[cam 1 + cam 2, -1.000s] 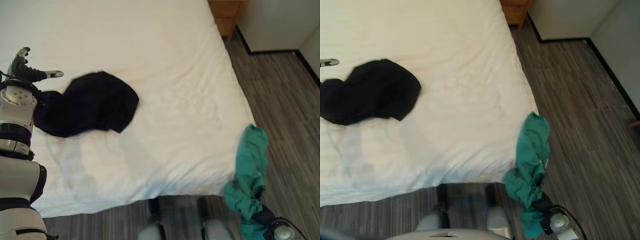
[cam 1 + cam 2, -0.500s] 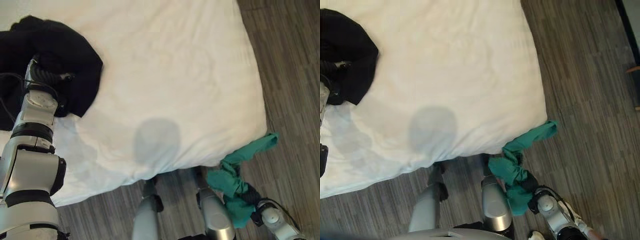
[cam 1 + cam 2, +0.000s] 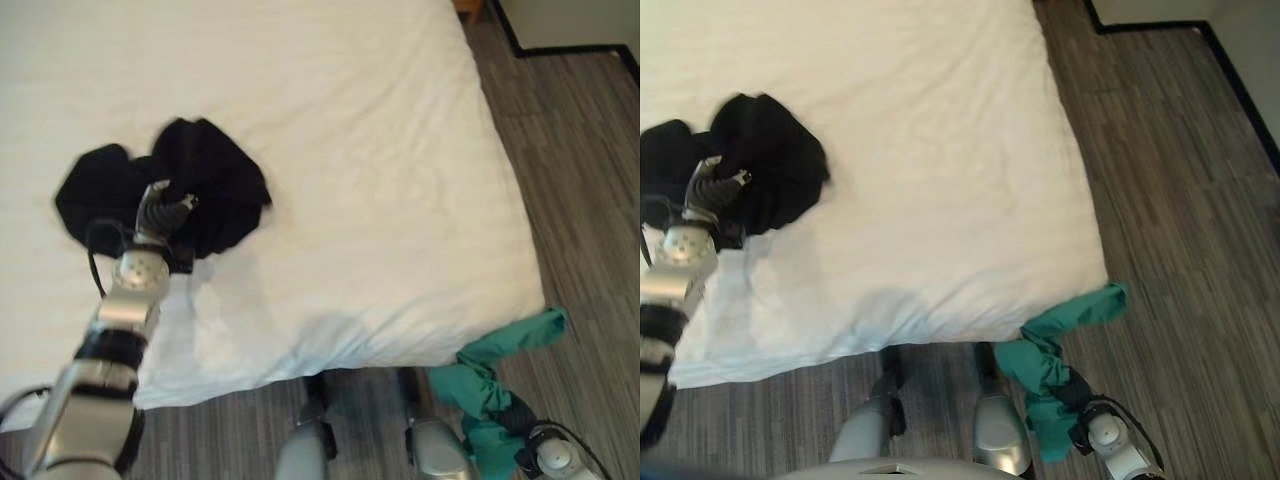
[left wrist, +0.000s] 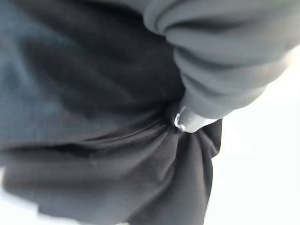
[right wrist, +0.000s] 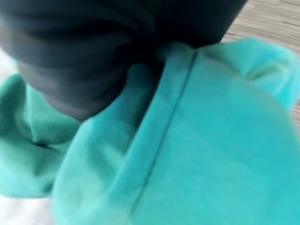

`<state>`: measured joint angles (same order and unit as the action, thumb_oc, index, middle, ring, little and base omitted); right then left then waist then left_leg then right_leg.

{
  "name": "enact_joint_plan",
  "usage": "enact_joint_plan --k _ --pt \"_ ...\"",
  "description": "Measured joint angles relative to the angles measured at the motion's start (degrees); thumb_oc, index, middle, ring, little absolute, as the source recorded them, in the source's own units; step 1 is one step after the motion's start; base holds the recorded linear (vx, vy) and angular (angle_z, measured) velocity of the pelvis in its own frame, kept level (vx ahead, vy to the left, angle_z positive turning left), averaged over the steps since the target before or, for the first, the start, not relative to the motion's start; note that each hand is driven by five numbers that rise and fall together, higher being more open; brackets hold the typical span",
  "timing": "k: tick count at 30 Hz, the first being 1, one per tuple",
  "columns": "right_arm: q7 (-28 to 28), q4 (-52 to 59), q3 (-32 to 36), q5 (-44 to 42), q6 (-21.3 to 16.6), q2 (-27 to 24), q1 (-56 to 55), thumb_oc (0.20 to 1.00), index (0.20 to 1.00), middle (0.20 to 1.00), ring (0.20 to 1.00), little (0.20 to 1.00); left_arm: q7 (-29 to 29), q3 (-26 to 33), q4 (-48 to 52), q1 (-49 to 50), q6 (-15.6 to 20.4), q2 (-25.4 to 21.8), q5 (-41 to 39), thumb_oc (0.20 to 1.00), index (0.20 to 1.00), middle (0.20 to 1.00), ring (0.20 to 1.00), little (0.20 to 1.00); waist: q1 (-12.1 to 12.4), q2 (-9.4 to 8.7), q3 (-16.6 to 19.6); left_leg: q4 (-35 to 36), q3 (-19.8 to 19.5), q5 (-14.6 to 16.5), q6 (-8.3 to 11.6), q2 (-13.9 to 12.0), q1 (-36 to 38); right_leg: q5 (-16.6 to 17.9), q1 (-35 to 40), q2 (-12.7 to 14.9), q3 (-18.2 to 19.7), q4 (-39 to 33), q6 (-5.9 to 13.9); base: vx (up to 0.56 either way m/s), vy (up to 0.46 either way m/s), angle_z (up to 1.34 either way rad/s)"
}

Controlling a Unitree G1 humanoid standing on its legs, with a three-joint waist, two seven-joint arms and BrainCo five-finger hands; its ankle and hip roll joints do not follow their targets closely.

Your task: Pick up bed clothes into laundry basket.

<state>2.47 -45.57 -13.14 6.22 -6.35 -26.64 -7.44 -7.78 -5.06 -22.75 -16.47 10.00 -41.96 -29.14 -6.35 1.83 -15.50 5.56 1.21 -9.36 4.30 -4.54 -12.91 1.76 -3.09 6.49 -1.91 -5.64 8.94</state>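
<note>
Now that the left hand (image 3: 163, 212) has dug into and bunched the black garment (image 3: 215, 180), while the right hand (image 3: 1080, 400) grips the green garment (image 3: 1065, 325), basket transfer seems next.

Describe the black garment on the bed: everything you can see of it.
The black garment is a soft, matte, dark cloth, bunched into a crumpled heap with rounded lobes on the white bed sheet, toward the robot's left side of the bed. It lies rumpled, not spread flat. The left hand is on it near the middle, fingers dug into the cloth, and the wrist view shows folds drawn tight around a fingertip. What type of garment it is cannot be told.
</note>
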Motion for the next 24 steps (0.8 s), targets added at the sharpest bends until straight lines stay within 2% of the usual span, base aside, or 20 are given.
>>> enact_joint_plan --k 1,2,5,6,7,8,10,11,14,15,16,17,18,19,20,21,22,24 --pt "-0.4 1.4 2.0 0.8 1.3 0.1 -2.0 0.2 0.2 0.2 0.2 0.2 1.3 6.6 5.8 8.6 0.9 4.6 -0.3 0.2 0.2 0.2 0.2 0.2 0.6 0.19 0.2 0.3 -1.0 0.8 -0.12 0.6 2.7 -1.0 3.7 0.4 -1.4 0.0 -0.05 0.1 0.031 0.48" --pt "-0.4 3.6 2.5 1.2 1.0 -0.7 -4.3 0.2 0.2 0.2 0.2 0.2 1.6 8.9 7.0 11.8 1.3 7.1 -1.4 0.2 0.2 0.2 0.2 0.2 0.7 0.42 0.5 0.2 -1.8 1.1 -0.46 0.9 4.0 -1.5 5.4 0.7 -2.2 0.0 -0.11 0.06 0.029 0.6" --pt "-1.8 11.6 9.5 -1.3 0.0 -1.1 -8.9 0.2 0.2 0.2 0.2 0.2 2.5 15.0 8.7 23.6 2.1 11.4 -6.2 0.2 0.2 0.2 0.2 0.2 3.5 0.78 3.6 0.3 -3.5 1.5 -0.67 1.5 5.9 -3.1 8.5 1.0 -4.5 0.0 -0.21 0.08 0.043 0.38" --pt "-2.3 16.3 11.9 -2.7 -0.1 -1.3 -10.0 0.2 0.2 0.2 0.2 0.2 3.5 17.5 9.2 26.7 2.4 14.4 -6.8 0.2 0.2 0.2 0.2 0.2 3.2 0.61 4.1 0.3 -3.5 1.7 -0.78 1.5 6.8 -3.1 9.4 1.0 -4.7 0.0 -0.24 0.03 0.037 0.13" --pt "-2.4 18.6 13.2 -3.4 -1.1 -1.4 -9.9 0.2 0.2 0.2 0.2 0.2 3.8 17.8 9.1 29.1 2.3 15.4 -7.0 0.2 0.2 0.2 0.2 0.2 3.7 0.56 4.7 0.3 -3.6 1.8 -0.87 1.5 7.4 -3.3 10.3 1.0 -4.8 0.0 -0.29 0.05 0.053 0.1" --pt "-3.1 20.4 13.5 -4.2 -0.5 -1.8 -9.5 0.2 0.2 0.2 0.2 0.2 4.5 17.9 9.2 31.8 2.2 15.8 -7.2 0.2 0.2 0.2 0.2 0.2 4.6 0.31 5.6 0.3 -3.8 1.8 -0.8 1.5 7.6 -3.4 10.6 0.9 -5.3 0.0 -0.37 0.06 0.05 0.06" --pt "-4.9 29.2 15.0 -7.1 1.0 -2.3 -12.1 0.2 0.2 0.2 0.2 0.2 5.4 21.2 10.7 36.0 2.3 21.3 -7.9 0.2 0.2 0.2 0.2 0.2 5.4 -0.28 6.4 0.3 -3.7 2.1 -0.88 1.8 8.6 -3.7 12.0 1.0 -5.5 0.0 -0.38 0.04 0.032 0.04" --pt "-5.1 31.9 15.1 -9.5 0.1 -2.2 -12.9 0.2 0.2 0.2 0.2 0.2 5.2 21.9 10.7 36.7 2.3 24.2 -8.6 0.2 0.2 0.2 0.2 0.2 5.4 -0.58 6.9 0.3 -3.9 2.1 -0.97 1.8 9.5 -3.8 12.6 1.1 -5.5 0.0 -0.33 0.01 0.022 0.13" --pt "-5.5 36.0 15.0 -14.2 -1.4 -1.3 -11.8 0.2 0.2 0.2 0.2 0.2 5.5 19.4 10.8 36.9 1.7 25.7 -8.5 0.2 0.2 0.2 0.2 0.2 7.5 -1.3 9.9 0.3 -4.8 2.3 -0.69 2.0 9.1 -5.0 13.6 0.8 -7.0 0.0 -0.6 0.0 0.024 0.24" --pt "-5.5 38.7 15.1 -15.1 -1.5 -1.3 -10.9 0.2 0.2 0.2 0.2 0.2 5.5 19.4 11.0 35.4 1.7 26.5 -8.5 0.2 0.2 0.2 0.2 0.2 8.2 -1.5 10.1 0.3 -4.8 3.1 0.19 2.0 9.1 -5.0 13.8 0.8 -7.6 -0.1 -0.66 -0.03 0.017 0.42" --pt "-5.6 40.6 15.3 -16.2 -1.9 -0.3 -9.5 0.2 0.2 0.2 0.2 0.2 5.4 18.8 11.5 33.8 1.7 26.7 -8.8 0.2 0.2 0.2 0.2 0.2 8.3 -2.75 10.9 -0.1 -4.6 4.1 0.92 2.6 9.2 -4.7 13.5 2.1 -9.0 -0.4 -1.44 -0.03 0.013 0.55" --pt "-5.6 42.2 16.1 -17.6 -2.1 1.5 -8.3 0.2 0.2 0.2 0.2 0.2 5.5 18.0 13.2 32.6 1.7 27.5 -8.9 0.2 0.2 0.2 0.2 0.2 8.9 -4.51 11.5 -1.8 -4.9 2.6 -1.59 3.5 8.9 -4.8 13.8 3.6 -10.4 -0.2 -1.32 -0.01 -0.003 0.47" --pt "-5.5 44.1 16.4 -18.5 -2.4 2.2 -7.6 0.2 0.2 0.2 0.2 0.2 5.6 17.4 14.7 32.4 1.7 28.2 -8.9 0.2 0.2 0.2 0.2 0.2 9.9 -3.83 12.3 -4.2 -4.9 2.6 -2.14 3.9 9.2 -4.9 14.7 3.5 -10.5 0.1 -0.9 -0.03 0.002 0.48" --pt "-5.8 46.4 16.6 -19.8 -3.7 2.8 -7.0 0.2 0.2 0.2 0.2 0.2 5.7 16.5 16.5 32.4 1.9 28.7 -8.8 0.2 0.2 0.2 0.2 0.2 10.2 -3.08 13.3 -2.6 -5.8 4.0 -2.14 4.1 10.1 -5.0 15.4 3.2 -11.2 0.7 0.32 -0.03 -0.003 0.41" --pt "-6.0 47.4 16.5 -20.5 -4.0 3.6 -6.7 0.2 0.2 0.2 0.2 0.2 5.6 16.1 17.8 32.5 1.9 28.8 -8.8 0.2 0.2 0.2 0.2 0.2 10.3 -3.21 13.5 -1.7 -6.4 3.0 -2.63 4.5 11.1 -5.0 15.6 3.5 -11.5 1.1 0.33 -0.04 0.003 0.49" --pt "-6.7 47.8 16.2 -21.3 -4.5 4.8 -5.8 0.2 0.2 0.2 0.2 0.2 5.8 15.4 19.7 32.4 2.0 28.5 -8.8 0.2 0.2 0.2 0.2 0.2 10.5 -3.76 13.7 -0.7 -6.9 2.2 -2.69 5.2 11.6 -5.6 15.7 4.2 -11.9 1.8 1.16 -0.04 0.004 0.29" --pt "-6.9 48.0 15.3 -22.0 -4.5 5.1 -5.2 0.2 0.2 0.2 0.2 0.2 5.8 15.0 20.5 32.5 2.0 27.7 -8.5 0.2 0.2 0.2 0.2 0.2 12.0 -3.88 13.8 -0.4 -7.0 2.3 -2.57 5.7 11.8 -5.7 15.7 4.8 -11.9 1.9 1.32 -0.03 0.007 0.22" --pt "-7.3 48.0 14.9 -22.0 -4.4 5.2 -5.4 0.2 0.2 0.2 0.2 0.2 5.8 15.1 20.5 32.8 2.0 27.0 -8.3 0.2 0.2 0.2 0.2 0.2 12.8 -3.66 13.7 -0.1 -7.8 2.5 -2.82 6.2 11.7 -5.8 15.7 5.2 -12.1 2.2 1.5 -0.03 -0.015 0.11"
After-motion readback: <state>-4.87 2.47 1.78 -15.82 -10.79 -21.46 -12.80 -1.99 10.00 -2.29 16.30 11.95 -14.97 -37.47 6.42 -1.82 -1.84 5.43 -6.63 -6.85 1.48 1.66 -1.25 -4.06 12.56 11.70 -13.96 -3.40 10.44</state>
